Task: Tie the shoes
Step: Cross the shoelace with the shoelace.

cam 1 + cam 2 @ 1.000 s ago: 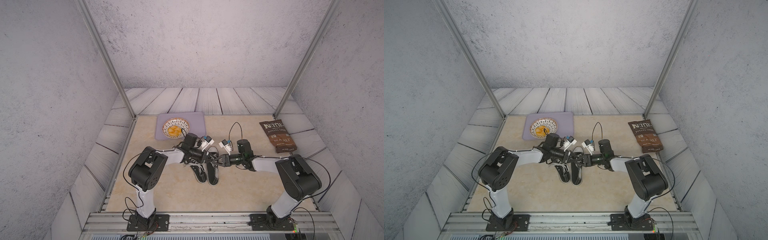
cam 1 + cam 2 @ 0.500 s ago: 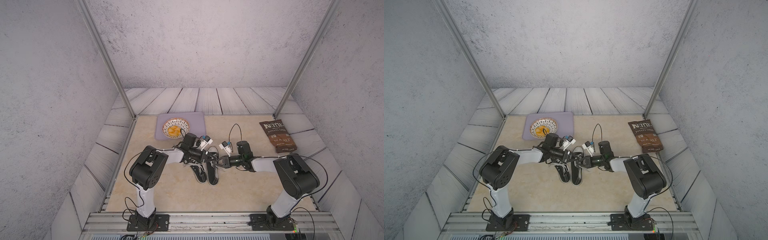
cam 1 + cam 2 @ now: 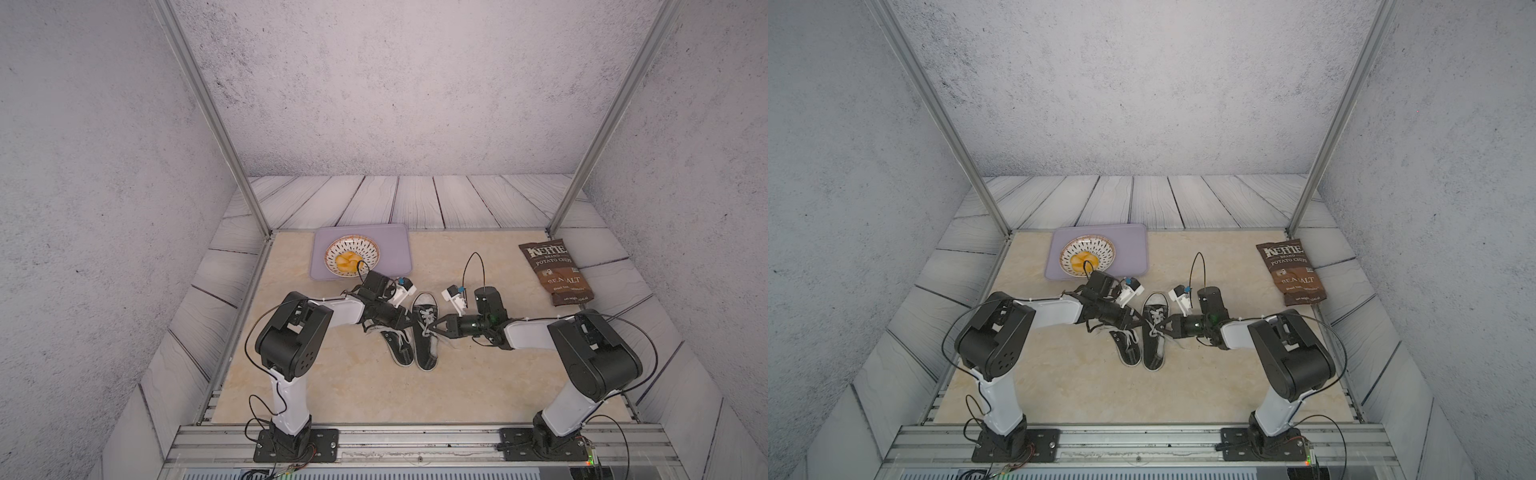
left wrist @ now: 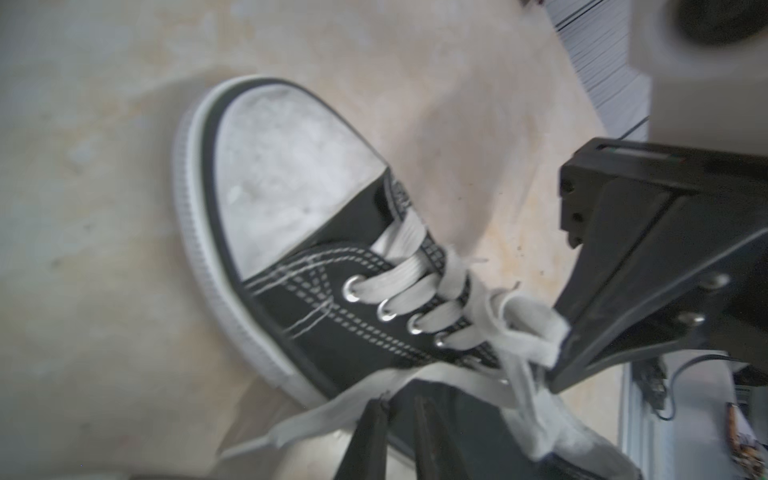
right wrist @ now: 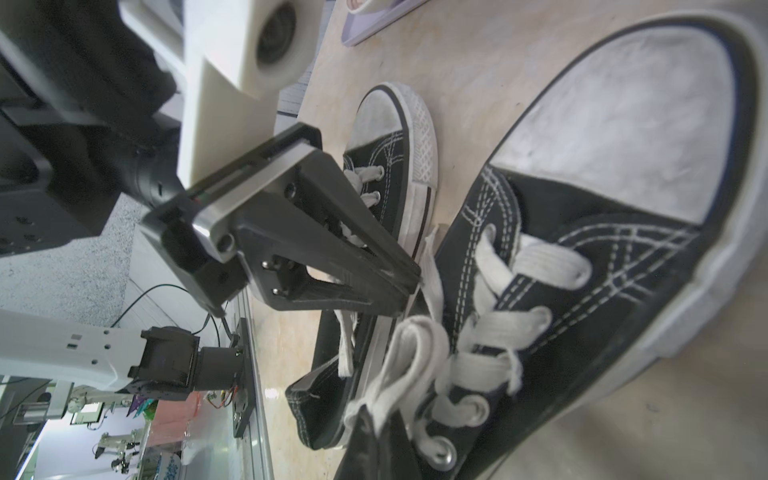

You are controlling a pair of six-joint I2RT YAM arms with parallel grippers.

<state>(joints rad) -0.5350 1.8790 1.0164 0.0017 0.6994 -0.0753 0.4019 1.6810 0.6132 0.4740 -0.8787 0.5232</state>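
Under L arm [image 3: 345,311], R-wrist-only: shoe toe [image 5: 395,116].

I work in a robotics lab's test booth. Grey speckled backdrop panels [image 3: 395,83] fill the upper half of both top views, slim aluminium posts [image 3: 210,116] rise at upper left and right, and a ribbed aluminium rail [image 3: 415,446] along the bottom edge carries my black arm bases [image 3: 291,442].

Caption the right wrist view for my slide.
Right gripper pinches a lace loop on the near shoe; left gripper reaches the same shoe's laces.
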